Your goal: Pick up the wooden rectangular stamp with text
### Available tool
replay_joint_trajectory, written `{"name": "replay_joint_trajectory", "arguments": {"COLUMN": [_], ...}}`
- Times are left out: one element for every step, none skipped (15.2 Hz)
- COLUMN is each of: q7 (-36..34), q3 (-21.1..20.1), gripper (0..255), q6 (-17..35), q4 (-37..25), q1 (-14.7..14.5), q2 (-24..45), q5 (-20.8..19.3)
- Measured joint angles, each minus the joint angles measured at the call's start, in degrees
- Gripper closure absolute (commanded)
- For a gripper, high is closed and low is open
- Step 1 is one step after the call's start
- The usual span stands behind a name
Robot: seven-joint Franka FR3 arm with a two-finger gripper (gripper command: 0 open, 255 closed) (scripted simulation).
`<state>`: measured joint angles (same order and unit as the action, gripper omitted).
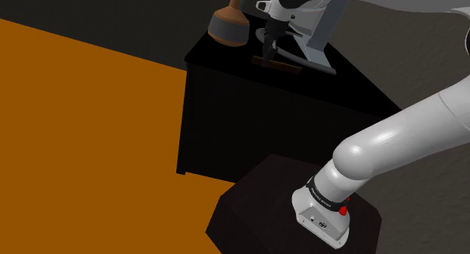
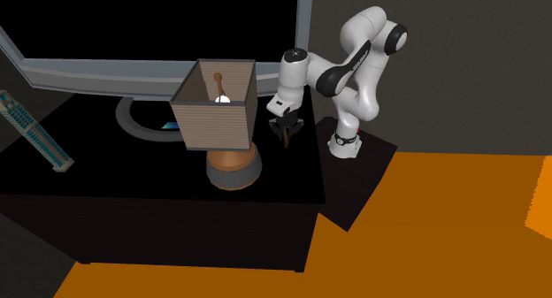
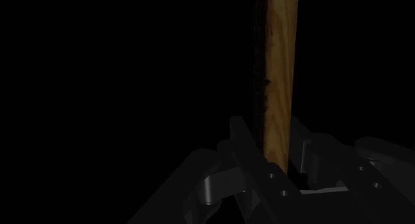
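We are straddling the wooden stamp (image 3: 279, 70) with the gripper (image 3: 278, 153), fingers apart, not yet clasping; gripping and lifting are remaining.

The stamp (image 3: 279, 70) is cut off by the wrist view's edge, its text unreadable; the shoulder view's top edge crops the lamp (image 1: 228, 26).

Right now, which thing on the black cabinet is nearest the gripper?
The wooden stamp, directly at the gripper; the lamp and the remote are farther away.
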<state>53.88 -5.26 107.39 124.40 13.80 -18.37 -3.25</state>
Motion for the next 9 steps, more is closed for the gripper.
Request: {"name": "replay_joint_trajectory", "arguments": {"q7": [-0.05, 0.29, 0.53, 0.91, 1.3, 1.77, 2.06, 2.2, 2.83], "q3": [-0.02, -0.57, -1.35, -2.23, -3.02, -3.84, -4.69, -5.46, -6.27], "gripper": [255, 255, 255, 255, 255, 255, 255, 255, 255], "q6": [0.04, -0.14, -0.25, -0.87, -1.19, -2.58, -4.35, -5.67, -6.11], "q4": [0.01, -0.07, -0.13, -0.37, -0.45, -0.95, -1.3, -2.06, -2.24], "q1": [0.02, 0.76, 1.72, 2.75, 3.77, 4.84, 5.93, 6.96, 8.05], "q2": [0.0, 0.04, 0.06, 0.1, 0.09, 0.2, 0.29, 0.43, 0.43], "q5": [-0.01, 0.52, 0.96, 1.39, 1.75, 2.18, 2.53, 2.82, 2.88]}}
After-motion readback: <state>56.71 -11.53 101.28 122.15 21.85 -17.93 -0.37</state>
